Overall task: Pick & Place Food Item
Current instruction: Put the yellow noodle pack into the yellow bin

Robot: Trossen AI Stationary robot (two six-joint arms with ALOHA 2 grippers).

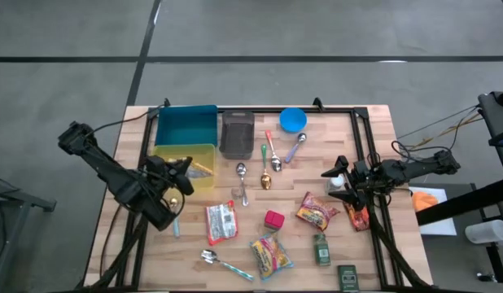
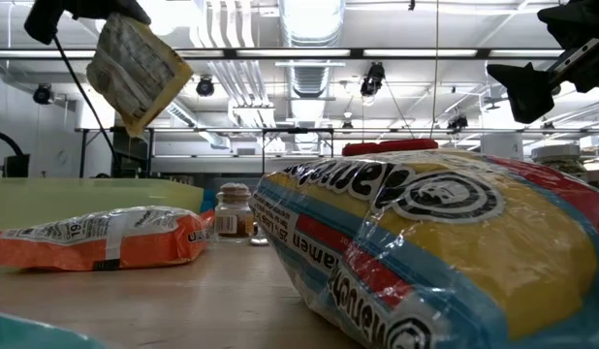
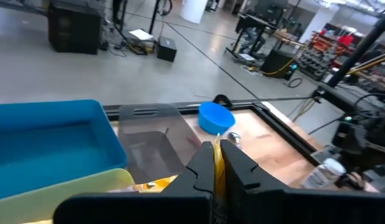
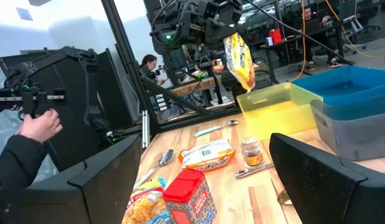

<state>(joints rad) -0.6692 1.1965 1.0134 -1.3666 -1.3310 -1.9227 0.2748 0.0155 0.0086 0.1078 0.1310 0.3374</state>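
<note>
A yellow food packet [image 4: 238,59] hangs above the yellow bin [image 1: 204,155] at the table's left. My left gripper [image 1: 180,172] is shut on it. The low view shows the same packet [image 2: 135,63] high at the left, clear of everything. In the left wrist view only a thin yellow strip of the packet [image 3: 218,169] shows between the shut fingers. My right gripper [image 1: 329,177] stands open near the table's right side, with nothing between its fingers. My left gripper pinches the packet's upper end [image 4: 232,38] between its two fingers. The packet hangs tilted below the fingers, lifted clear above the yellow bin. In the wrist view its thin edge [image 3: 218,174] shows in the slit between the fingers.
A blue bin [image 1: 186,126], a grey bin [image 1: 237,134] and a blue bowl [image 1: 293,120] stand along the far edge. Spoons [image 1: 268,159], an orange-white packet [image 1: 221,221], a noodle packet [image 1: 272,254], a red box [image 1: 273,220] and other packets lie mid-table. A person's hand [image 4: 40,127] shows beyond the table.
</note>
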